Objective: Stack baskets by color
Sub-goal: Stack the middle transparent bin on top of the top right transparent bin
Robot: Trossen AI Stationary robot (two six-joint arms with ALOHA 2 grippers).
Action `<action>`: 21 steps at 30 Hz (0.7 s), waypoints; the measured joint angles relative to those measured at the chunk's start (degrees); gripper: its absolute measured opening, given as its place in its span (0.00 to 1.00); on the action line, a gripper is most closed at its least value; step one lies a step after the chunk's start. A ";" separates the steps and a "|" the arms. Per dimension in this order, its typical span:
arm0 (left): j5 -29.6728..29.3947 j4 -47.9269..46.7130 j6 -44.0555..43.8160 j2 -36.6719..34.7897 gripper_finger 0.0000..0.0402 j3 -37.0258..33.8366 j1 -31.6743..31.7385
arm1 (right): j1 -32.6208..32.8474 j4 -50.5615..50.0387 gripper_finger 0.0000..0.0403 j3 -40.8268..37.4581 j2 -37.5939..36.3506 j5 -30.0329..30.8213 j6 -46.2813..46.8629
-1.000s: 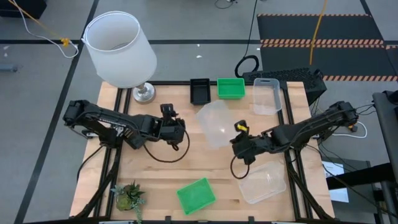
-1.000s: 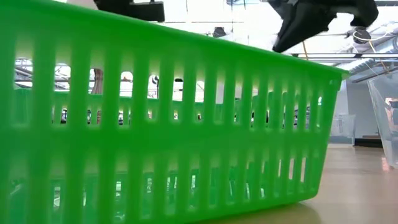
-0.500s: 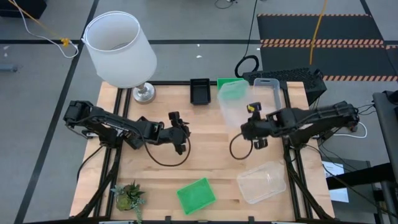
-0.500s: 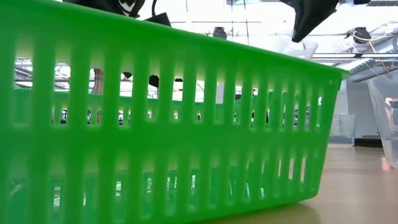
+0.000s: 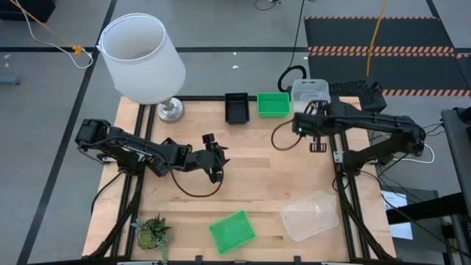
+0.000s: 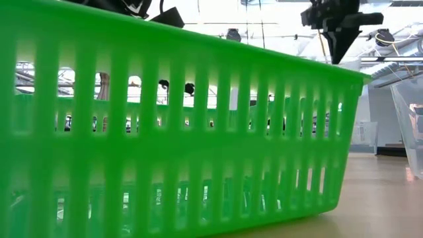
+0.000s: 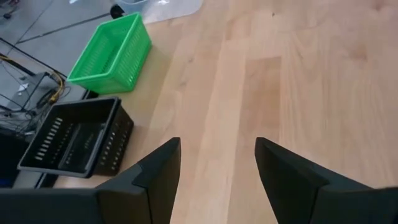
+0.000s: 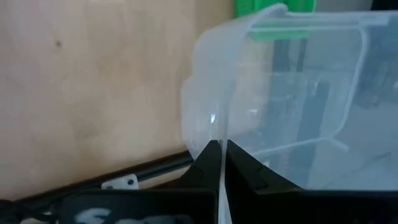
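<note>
My right gripper point(image 5: 309, 121) is shut on a clear basket point(image 5: 309, 90), held up over the table's far right corner. The right wrist view shows this basket point(image 8: 280, 93) with its hollow facing the camera. A black basket point(image 5: 236, 107) and a green basket point(image 5: 273, 104) stand side by side at the far edge. A second green basket point(image 5: 232, 230) sits near the front edge and fills the low view point(image 6: 165, 132). Another clear basket point(image 5: 309, 215) lies at the near right. My left gripper point(image 7: 217, 168) stands open over bare wood at mid-table point(image 5: 217, 154). My right gripper pinches one thin wall of the clear basket at its rim point(image 8: 219, 134) between its two shut fingers point(image 8: 205, 158). The fingers slant downward. The basket is lifted clear of the table and tilted, reaching away from the fingertips.
A big white lamp point(image 5: 143, 59) stands at the far left corner and a small potted plant point(image 5: 151, 232) at the near left corner. My right arm and the held basket hide the far right corner. Bare wood point(image 5: 257, 169) lies across the table's middle.
My right gripper has swung from mid-table toward the far right corner and risen, staying shut. The clear basket has gone with it, lifted off the wood and turned about. My left gripper has sunk a little and tipped nearer to level.
</note>
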 joint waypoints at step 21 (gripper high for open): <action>2.59 -0.18 -0.60 0.00 0.52 0.00 0.07 | -16.62 2.79 0.00 -4.29 1.10 -0.04 -14.62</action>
